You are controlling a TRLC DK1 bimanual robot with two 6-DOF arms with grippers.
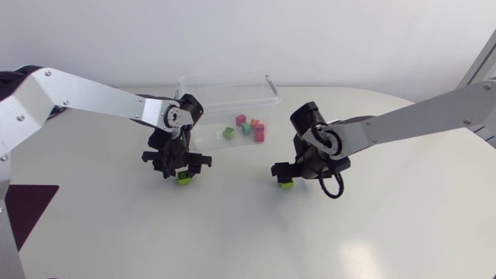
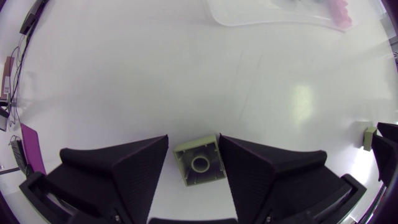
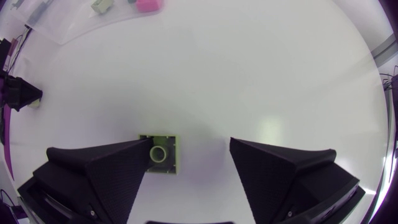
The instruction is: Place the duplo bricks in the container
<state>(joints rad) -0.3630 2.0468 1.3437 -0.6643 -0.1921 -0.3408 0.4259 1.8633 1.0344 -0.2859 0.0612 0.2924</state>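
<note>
Small square plastic green duplo brick [image 2: 200, 163]: sat between the two black wedge fingers [image 2: 124, 168] of the left hand [image 2: 193, 138], with its hollow underside and centre tube facing the wrist camera. The fingers stood at brick width, one on each side face, so I read the left hand as grasping it. The flat opposite faces were probably chosen because they give the wedges a square hold. Position: just off the container's left front corner, low over the white round surface [image 1: 232, 232].

Small square plastic lime duplo brick [image 3: 160, 155]: off the container's right front corner, well apart from the green one. Right hand [image 3: 190, 142] released: one finger lay against the brick's side, the other well clear, with bare surface between them. Judged: the right hand was set astride the brick, not yet closed.

Clear plastic open-topped container [image 1: 229, 80]: stood between the two arms, so each hand could serve its own side without crossing. Several coloured bricks [image 1: 246, 129] lay inside, towards its right end.
</note>
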